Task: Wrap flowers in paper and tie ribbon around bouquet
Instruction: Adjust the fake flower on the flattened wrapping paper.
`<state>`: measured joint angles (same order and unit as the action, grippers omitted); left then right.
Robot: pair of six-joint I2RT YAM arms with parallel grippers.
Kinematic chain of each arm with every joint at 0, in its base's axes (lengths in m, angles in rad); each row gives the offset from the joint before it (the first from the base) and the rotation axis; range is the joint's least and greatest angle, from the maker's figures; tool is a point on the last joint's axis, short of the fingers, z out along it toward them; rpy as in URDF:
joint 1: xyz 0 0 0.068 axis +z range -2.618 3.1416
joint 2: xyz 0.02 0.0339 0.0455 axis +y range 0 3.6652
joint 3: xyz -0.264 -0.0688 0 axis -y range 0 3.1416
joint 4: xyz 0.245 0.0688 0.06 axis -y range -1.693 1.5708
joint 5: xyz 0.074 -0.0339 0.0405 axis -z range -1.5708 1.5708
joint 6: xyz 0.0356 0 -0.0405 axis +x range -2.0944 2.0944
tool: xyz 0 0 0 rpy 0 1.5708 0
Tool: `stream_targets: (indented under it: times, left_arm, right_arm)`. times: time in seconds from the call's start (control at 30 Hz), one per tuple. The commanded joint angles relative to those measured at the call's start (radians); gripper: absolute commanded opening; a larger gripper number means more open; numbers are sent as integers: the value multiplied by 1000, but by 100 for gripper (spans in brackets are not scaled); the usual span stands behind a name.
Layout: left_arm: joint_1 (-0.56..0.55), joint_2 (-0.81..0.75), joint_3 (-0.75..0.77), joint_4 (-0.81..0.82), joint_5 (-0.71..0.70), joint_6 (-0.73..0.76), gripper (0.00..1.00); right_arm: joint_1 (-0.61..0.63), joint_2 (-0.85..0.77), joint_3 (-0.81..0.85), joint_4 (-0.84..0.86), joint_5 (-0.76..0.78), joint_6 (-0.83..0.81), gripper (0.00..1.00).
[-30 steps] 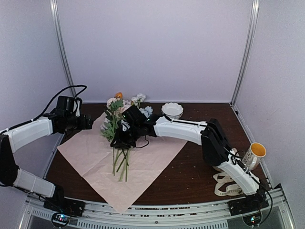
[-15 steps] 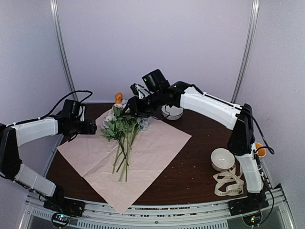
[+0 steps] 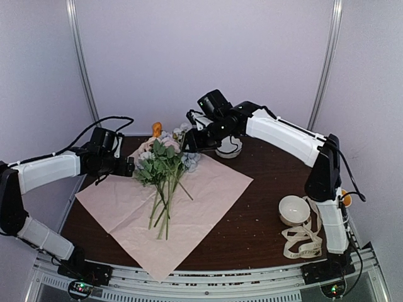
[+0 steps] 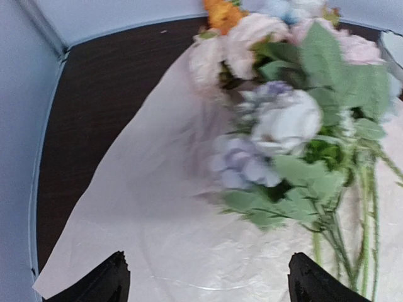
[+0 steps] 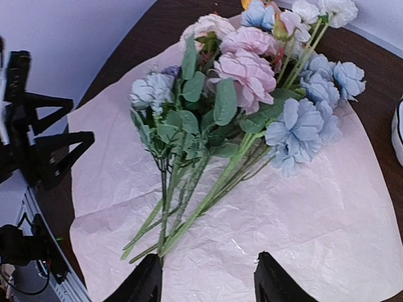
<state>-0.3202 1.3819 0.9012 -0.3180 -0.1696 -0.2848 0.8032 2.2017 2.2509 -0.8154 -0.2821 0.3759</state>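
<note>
Looking across the dark surface (image 3: pixel 264 229), the biggest worry is the paper (image 3: pixel 208 195). That thin pink sheet lies spread flat, and a corner lifted carelessly could drag or crumple the lot instead of folding. The left pincer (image 4: pixel 211 283) hangs low with its jaws wide and empty, the sheet just below and ahead of it. A pinch taken too hard there might tear the sheet.

Next, the flowers (image 5: pixel 220 126). They lie loose on the sheet below the raised right pincer (image 5: pixel 208 283), whose jaws are partly apart with nothing between them. Nothing pins the bunch, so I'd say a fold pulled over from the left pincer's side could roll the stems off-centre or fan them out.

Smallest, the ribbon (image 3: pixel 296 253). It's heaped well apart from the right pincer, down by that arm's base, just beside a white bowl (image 3: pixel 293 209). It's a long reach, and those loops may snag or tangle.
</note>
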Motion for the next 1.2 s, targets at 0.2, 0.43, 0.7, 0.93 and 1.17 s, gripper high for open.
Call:
stream_targets:
  times: [0.2, 0.43, 0.7, 0.93, 1.17]
  left_arm:
    - [-123, 109, 132, 4, 106, 19, 89]
    - [-125, 110, 121, 48, 161, -21, 89]
    - [-163, 222, 133, 74, 201, -42, 88]
    - [-177, 285, 139, 50, 203, -59, 87]
    - [-178, 235, 119, -33, 102, -53, 87]
  right_arm:
    - [94, 151, -6, -61, 14, -17, 33]
    - [193, 299, 142, -113, -84, -63, 23]
    - [235, 370, 179, -158, 25, -142, 19]
    - [275, 395, 194, -172, 111, -187, 15]
    - [349, 401, 195, -172, 235, -298, 14]
